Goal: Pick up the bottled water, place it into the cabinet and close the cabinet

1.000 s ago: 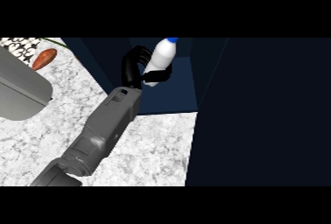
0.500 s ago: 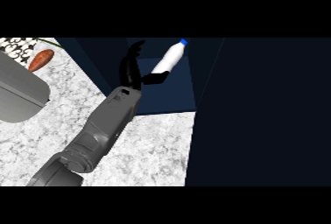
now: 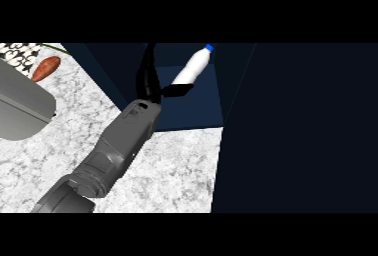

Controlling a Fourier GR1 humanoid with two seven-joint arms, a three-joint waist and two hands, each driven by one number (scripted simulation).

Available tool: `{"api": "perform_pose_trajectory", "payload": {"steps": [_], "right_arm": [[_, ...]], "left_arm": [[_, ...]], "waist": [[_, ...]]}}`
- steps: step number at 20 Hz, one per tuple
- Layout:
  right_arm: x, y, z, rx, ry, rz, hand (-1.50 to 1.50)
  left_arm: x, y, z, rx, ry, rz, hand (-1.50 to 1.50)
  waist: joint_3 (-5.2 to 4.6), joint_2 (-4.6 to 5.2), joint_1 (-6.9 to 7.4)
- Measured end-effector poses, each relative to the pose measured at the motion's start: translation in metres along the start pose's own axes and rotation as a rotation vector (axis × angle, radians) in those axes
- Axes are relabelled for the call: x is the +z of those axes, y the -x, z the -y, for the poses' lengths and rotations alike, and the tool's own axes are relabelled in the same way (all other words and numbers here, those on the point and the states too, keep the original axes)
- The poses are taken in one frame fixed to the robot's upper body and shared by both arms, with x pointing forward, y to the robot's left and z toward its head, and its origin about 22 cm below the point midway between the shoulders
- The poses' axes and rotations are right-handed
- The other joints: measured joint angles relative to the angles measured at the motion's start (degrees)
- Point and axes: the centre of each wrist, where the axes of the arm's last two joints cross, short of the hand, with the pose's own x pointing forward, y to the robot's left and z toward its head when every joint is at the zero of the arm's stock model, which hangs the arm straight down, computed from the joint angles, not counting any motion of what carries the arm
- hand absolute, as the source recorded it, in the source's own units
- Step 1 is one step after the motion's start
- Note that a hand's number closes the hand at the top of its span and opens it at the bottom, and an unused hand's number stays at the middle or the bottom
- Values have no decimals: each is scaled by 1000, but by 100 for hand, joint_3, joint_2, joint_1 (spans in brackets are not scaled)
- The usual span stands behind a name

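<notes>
A pale, speckled marble-like counter fills the lower left and middle of the frame, running up to the upper left corner. On it, at the left edge, sits a grey rounded object, partly cut off by the frame. Near the upper left corner lies an orange-brown elongated item, tilted, just beside a black-and-white patterned patch. The counter's right side ends at a straight edge against a dark blue cabinet.

White bottled water with blue cap; dark navy cabinet; grey-white speckled counter; orange sweet potato; black hand.
</notes>
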Motion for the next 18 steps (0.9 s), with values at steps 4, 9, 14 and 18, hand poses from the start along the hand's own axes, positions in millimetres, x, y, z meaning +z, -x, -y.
{"api": "perform_pose_trajectory", "payload": {"steps": [4,9,14,18], "right_arm": [[0,0,0,0,-1,-6,-150],[-1,-1,0,0,-5,-3,-150],[1,0,0,-6,0,-18,-150],[1,-1,0,-3,14,-32,-150]], "left_arm": [[0,-1,0,54,38,17,-150],[-3,-7,-2,241,77,88,150],[0,-4,-4,395,135,147,150],[2,-8,-3,490,213,179,150]], "waist": [[-5,-11,43],[-11,-21,87],[-6,-56,113],[-14,-63,165]]}}
